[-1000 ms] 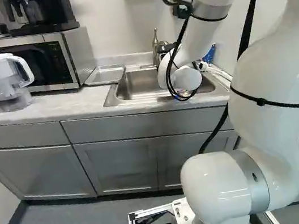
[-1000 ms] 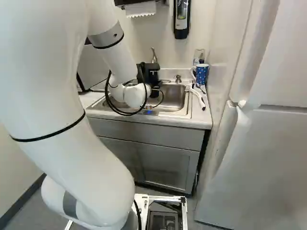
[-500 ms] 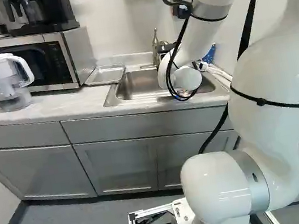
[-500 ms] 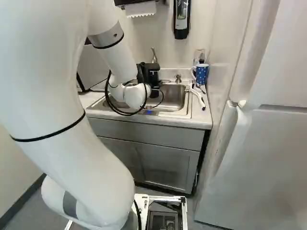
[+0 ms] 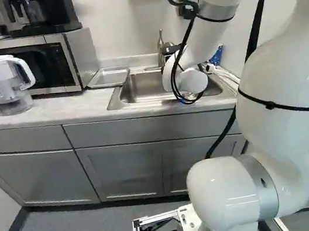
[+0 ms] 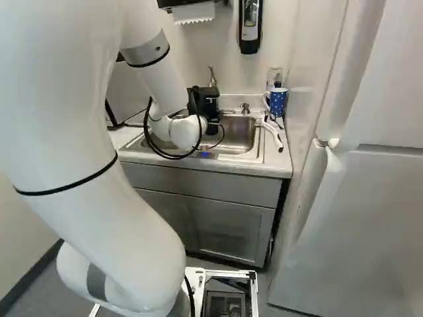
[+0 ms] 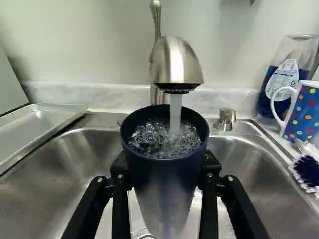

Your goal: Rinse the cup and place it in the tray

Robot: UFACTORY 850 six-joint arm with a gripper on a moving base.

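Wrist view: rinsing was underway, the cup (image 7: 165,179) clamped in the jaws beneath the tap (image 7: 177,62); emptying seemed needed before the tray (image 7: 42,127).

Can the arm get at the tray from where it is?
Probably yes: the tray sits beside the sink, with nothing visible in the way; the pincer holds the cup under the running tap.

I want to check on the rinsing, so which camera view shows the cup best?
The wrist view: it shows the cup held in the claw, with water running from the faucet into it. I can't make out the cup in either base view; the arm gets in the way.
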